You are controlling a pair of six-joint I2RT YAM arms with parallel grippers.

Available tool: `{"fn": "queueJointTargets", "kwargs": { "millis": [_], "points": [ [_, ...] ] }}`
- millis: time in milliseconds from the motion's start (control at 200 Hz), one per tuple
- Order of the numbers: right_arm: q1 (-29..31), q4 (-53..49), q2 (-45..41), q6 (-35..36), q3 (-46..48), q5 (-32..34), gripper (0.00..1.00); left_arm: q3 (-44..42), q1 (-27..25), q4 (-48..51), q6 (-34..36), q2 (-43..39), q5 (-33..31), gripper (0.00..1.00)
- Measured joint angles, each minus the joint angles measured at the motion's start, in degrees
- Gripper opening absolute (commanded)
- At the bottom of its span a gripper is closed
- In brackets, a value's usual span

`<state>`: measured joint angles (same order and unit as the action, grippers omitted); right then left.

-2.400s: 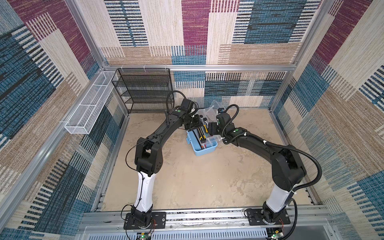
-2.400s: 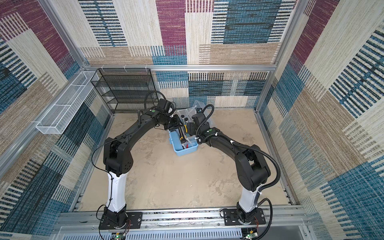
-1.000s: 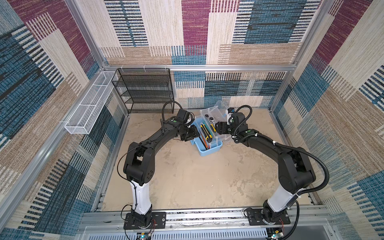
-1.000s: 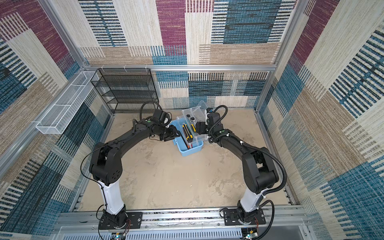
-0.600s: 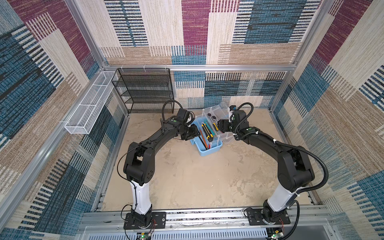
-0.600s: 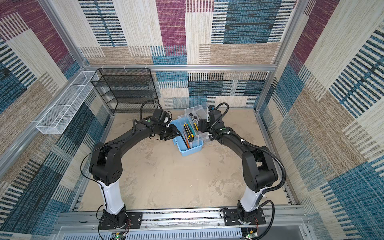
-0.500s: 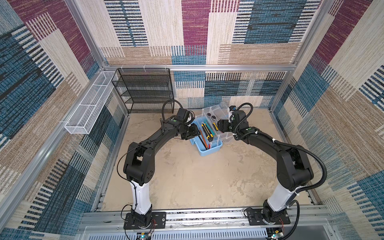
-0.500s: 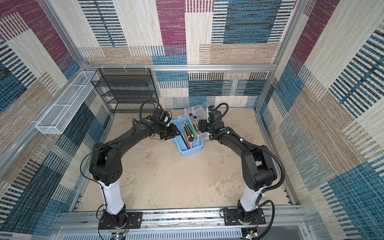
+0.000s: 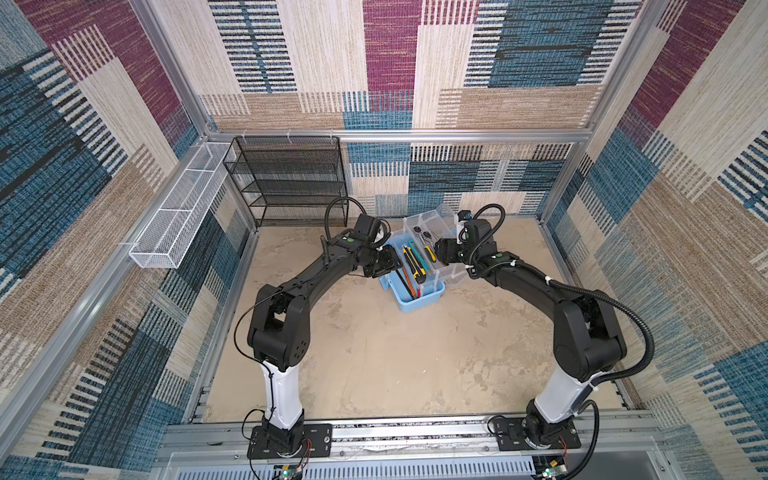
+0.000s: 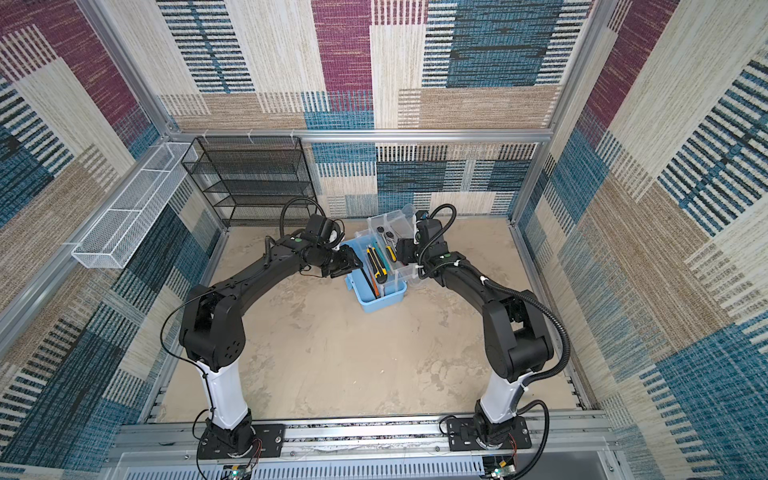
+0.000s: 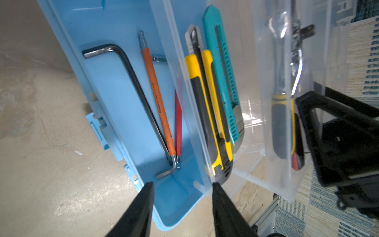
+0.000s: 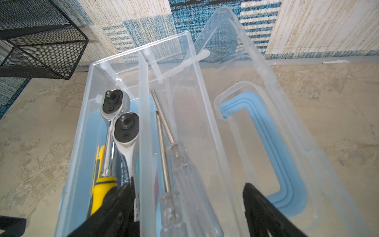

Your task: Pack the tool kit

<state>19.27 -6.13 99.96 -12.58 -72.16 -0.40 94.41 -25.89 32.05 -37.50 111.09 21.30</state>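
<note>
In both top views the light-blue plastic case [image 9: 419, 302] [image 10: 380, 305] is sitting on the sandy tabletop [image 9: 395, 365], toward 12 o'clock from its middle. Its transparent lid [image 12: 256, 61] is lying open along the case's 3 o'clock side, with the blue C-shaped handle [image 12: 287, 164] showing through it. A clear compartmented tray [image 12: 143, 82] is resting over the case's 3 o'clock half. It is carrying two chrome ratchets [image 12: 126, 131], two clear-handled screwdrivers [image 12: 164, 153], a yellow-and-black utility knife [image 11: 207, 115] and a teal utility knife [image 11: 223, 71].

On the uncovered case floor a silver L-shaped hex key [image 11: 131, 78], an orange-sleeved hex key [image 11: 158, 98] and a red-sleeved hex key [image 11: 178, 119] are lying side by side.

The left gripper [image 9: 388, 268] [image 11: 182, 183] is hovering at the case's 9 o'clock, its jaws half spread above a corner and pinching nothing. The right gripper [image 9: 439, 254] [image 12: 187, 184] is reaching in from 3 o'clock, its jaws spread wide and straddling the tray's screwdriver compartment without closing on it. The black wire-mesh rack [image 9: 291, 178] is standing at 10 o'clock.
</note>
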Motion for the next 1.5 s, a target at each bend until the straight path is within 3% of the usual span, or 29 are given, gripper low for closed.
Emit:
{"fn": "queueJointTargets", "kwargs": {
  "millis": [250, 611, 1137, 1503],
  "points": [
    [0.0, -0.2, 0.0, 0.2, 0.0, 0.0, 0.85, 7.5, -0.6, 0.5, 0.1, 1.7, -0.2, 0.5],
    [0.0, -0.3, 0.1, 0.2, -0.1, 0.0, 0.85, 24.0, -2.7, 6.4, 1.0, 13.1, -0.1, 0.48],
    [-0.1, -0.6, 0.1, 0.2, -0.1, 0.7, 0.84, 29.5, -3.1, 9.3, 1.0, 17.4, -0.4, 0.46],
    [0.0, -0.6, 0.0, 0.2, -0.1, 0.5, 0.84, 29.0, -3.3, 8.6, 1.0, 17.1, -1.3, 0.45]
  ]
}}
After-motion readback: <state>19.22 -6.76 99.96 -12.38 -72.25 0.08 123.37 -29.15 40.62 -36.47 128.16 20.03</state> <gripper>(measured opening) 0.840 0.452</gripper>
